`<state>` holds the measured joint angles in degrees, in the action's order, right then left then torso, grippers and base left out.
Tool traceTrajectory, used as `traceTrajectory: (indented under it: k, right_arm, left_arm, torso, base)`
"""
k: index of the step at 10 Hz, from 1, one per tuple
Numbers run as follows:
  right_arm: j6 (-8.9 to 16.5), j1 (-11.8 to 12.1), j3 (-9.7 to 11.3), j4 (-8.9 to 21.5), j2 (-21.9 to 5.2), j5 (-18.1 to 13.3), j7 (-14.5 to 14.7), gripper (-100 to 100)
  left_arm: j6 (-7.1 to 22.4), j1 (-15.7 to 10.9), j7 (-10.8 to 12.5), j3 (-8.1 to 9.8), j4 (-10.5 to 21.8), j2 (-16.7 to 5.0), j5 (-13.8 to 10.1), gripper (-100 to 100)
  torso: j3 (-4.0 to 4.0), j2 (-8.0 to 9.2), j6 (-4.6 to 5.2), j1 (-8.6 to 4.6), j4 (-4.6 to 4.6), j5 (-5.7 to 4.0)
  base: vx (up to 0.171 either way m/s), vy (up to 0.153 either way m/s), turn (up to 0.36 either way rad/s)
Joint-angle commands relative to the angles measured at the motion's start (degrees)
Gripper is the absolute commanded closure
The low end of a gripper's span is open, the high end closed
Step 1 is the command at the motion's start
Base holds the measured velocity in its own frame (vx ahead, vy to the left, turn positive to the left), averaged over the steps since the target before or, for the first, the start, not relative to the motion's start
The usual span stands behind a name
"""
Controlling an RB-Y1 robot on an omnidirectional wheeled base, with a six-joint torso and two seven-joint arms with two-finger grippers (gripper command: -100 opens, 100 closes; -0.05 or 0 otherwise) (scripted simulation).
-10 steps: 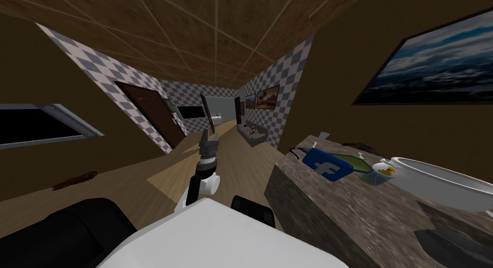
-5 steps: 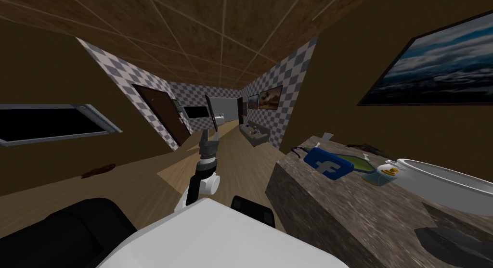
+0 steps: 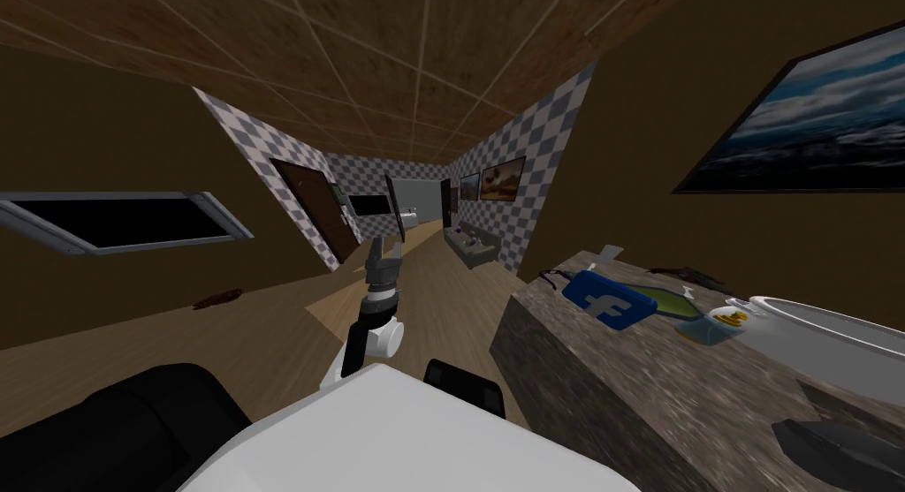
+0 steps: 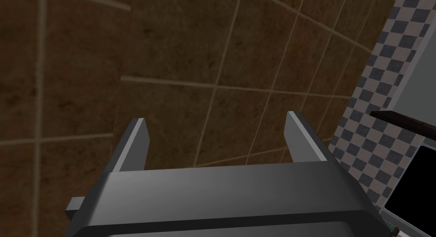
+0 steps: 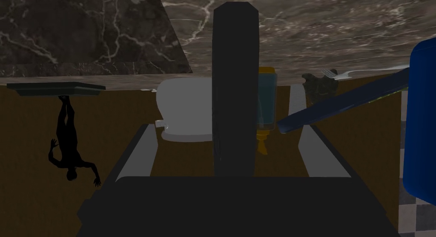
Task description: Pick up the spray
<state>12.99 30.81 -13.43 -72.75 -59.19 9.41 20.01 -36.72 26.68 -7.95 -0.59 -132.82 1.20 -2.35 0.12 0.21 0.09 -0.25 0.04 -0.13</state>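
The spray (image 3: 718, 324) is a small see-through bluish bottle with a yellow top. It stands on the marble counter (image 3: 601, 381) between a blue block (image 3: 608, 303) and a white pot (image 3: 831, 336). In the right wrist view the spray (image 5: 267, 102) lies straight ahead and some way off. A tall dark block (image 5: 235, 77) rises in front of it and half hides it. My right gripper (image 5: 228, 128) is open; its fingers do not touch the block. My left gripper (image 3: 382, 246) is raised in front of my chest, away from the counter, and in the left wrist view it (image 4: 217, 136) is open and holds nothing.
A green tray (image 3: 665, 301) lies behind the blue block. A black figurine (image 5: 70, 141) and a dark flat tray (image 5: 55, 87) sit on the counter (image 5: 319, 30) beyond the pot (image 5: 187, 111). Wooden floor runs past the counter's left side to a sofa (image 3: 468, 244) and a door (image 3: 309, 204).
My head view has swung, so the room has slid to the right in the picture and the counter's things sit slightly farther right. My left arm keeps its raised pose.
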Motion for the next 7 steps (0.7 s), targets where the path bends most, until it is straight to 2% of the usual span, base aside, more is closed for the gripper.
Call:
traceTrajectory:
  k: [1,2,3,4,5,6,7]
  right_arm:
    - [-0.44,-2.86,2.86,2.86,-1.49,2.86,2.15,-100]
    - [-0.44,-4.52,3.15,4.86,-1.49,3.08,2.15,-100]
    - [-0.44,-6.16,3.15,6.64,-1.49,3.08,2.15,-100]
    - [-0.44,-6.16,3.15,8.40,-1.49,3.08,2.15,-100]
    - [-0.98,-9.48,6.35,10.91,-2.91,5.94,4.33,-100]
    - [-0.98,-11.26,6.35,12.98,-2.91,6.08,4.33,-100]
    - [-0.98,-12.13,6.35,15.35,-2.91,6.08,4.33,-100]
  left_arm:
    - [0.00,0.00,0.00,0.00,0.00,0.00,0.00,0]
    - [0.00,-0.02,0.00,-0.01,0.00,0.00,0.00,0]
    - [0.00,-0.01,0.00,0.00,0.00,0.00,0.00,0]
    - [0.00,0.00,0.00,0.00,0.00,0.00,0.00,0]
    - [0.00,0.00,0.00,0.00,0.00,0.00,0.00,0]
    - [0.00,-0.02,0.00,-0.01,0.00,0.00,0.00,0]
    - [0.00,-0.01,0.00,0.00,0.00,0.00,0.00,0]
  torso:
    - [0.00,0.00,0.00,0.00,0.00,0.00]
    - [0.08,0.17,-0.14,0.05,0.02,0.01]
    - [0.16,0.29,-0.01,0.05,0.06,0.02]
    - [0.09,0.15,0.02,0.04,0.04,0.01]
    - [-0.03,-0.05,0.01,0.02,-0.01,0.00]
    - [0.07,0.16,-0.12,0.15,0.02,0.03]
    - [0.14,0.25,-0.01,0.16,0.06,0.05]
  base:
    - [-0.124,0.020,0.333]
    - [-0.155,0.019,0.173]
    - [-0.072,0.018,-0.054]
    - [-0.009,0.013,-0.041]
    - [-0.126,0.050,0.317]
    - [-0.142,0.049,0.180]
    - [-0.065,0.011,-0.045]
